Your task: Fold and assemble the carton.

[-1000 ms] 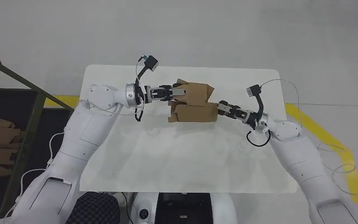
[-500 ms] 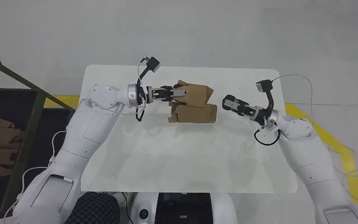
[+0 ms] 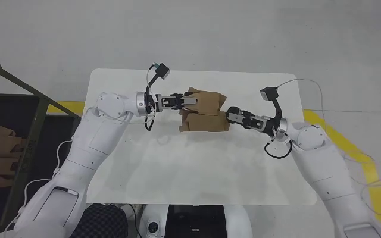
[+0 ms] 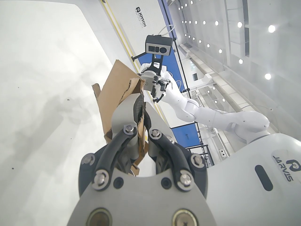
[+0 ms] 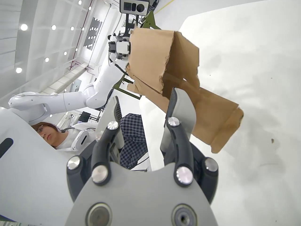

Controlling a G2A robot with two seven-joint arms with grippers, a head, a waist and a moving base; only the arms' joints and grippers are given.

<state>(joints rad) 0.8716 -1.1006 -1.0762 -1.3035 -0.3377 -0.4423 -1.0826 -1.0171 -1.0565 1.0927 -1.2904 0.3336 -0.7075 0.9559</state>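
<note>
- Brown cardboard is centre stage: the carton [image 3: 203,111] is at the far-middle part of the white table [image 3: 149,172]. It is half-formed, with its flaps splayed and a ragged, torn edge along one panel.
- From these angles I cannot tell whether it rests flat on the tabletop or is held just clear of it.
- The left gripper [image 3: 189,101] is at the carton's left end and it has a firm hold. In the left wrist view its fingers [image 4: 138,103] are squeezed together with a crumpled cardboard edge sandwiched between them.
- Across the way, the right gripper [image 3: 229,114] is right at the carton's right end, jaws spread wide and gripping nothing.
- In the right wrist view, one of its fingers [image 5: 181,109] stands in front of the carton's lower panel. Whether it is touching or just beside the panel, I cannot say. The other finger is well off to the side, away from the cardboard.
- So there is an arm at each end of the carton, and the left one alone has a grip on it.
</note>
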